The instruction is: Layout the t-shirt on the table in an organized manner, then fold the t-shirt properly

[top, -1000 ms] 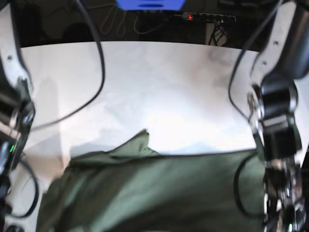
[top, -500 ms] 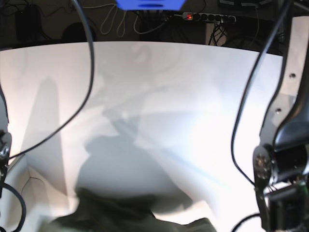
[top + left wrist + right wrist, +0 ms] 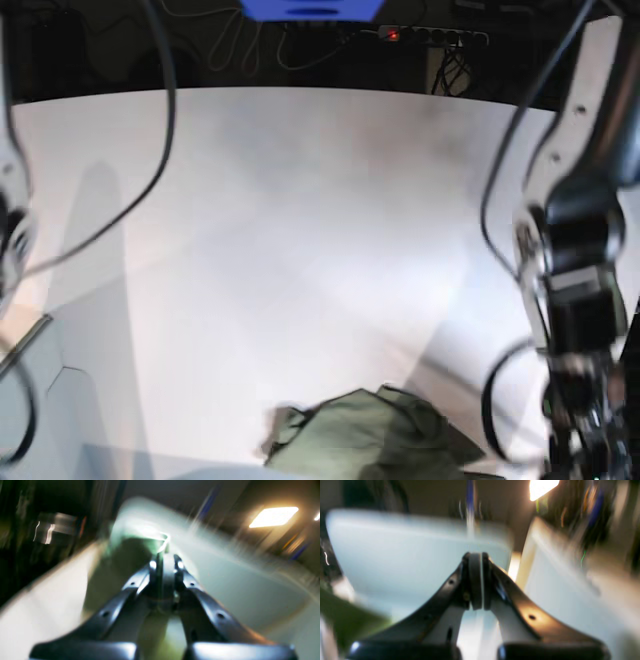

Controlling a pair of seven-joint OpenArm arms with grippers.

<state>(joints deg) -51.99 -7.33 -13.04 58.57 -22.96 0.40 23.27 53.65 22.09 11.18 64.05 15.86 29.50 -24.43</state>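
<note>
The olive-green t-shirt (image 3: 365, 440) lies bunched in a small wrinkled heap at the near edge of the white table (image 3: 300, 220), in the base view. The left wrist view is blurred by motion. There my left gripper (image 3: 165, 562) is shut, with olive cloth (image 3: 112, 575) running from its tips and under its fingers. My right gripper (image 3: 476, 580) is shut pad to pad over the table (image 3: 407, 555), with nothing between the pads. A patch of green cloth (image 3: 347, 612) shows at that view's lower left, apart from the fingertips. Neither gripper's tips show in the base view.
The arm with the right wrist camera (image 3: 575, 300) stands along the right side of the base view, with black cables looping beside it. Part of the other arm (image 3: 10, 230) shows at the left edge. A power strip (image 3: 430, 35) and cables lie beyond the table's far edge.
The shirt, spread wide across the bottom of the base view a second ago, is now a small heap at bottom centre. Both arms have swung fast; the wrist views are smeared.
</note>
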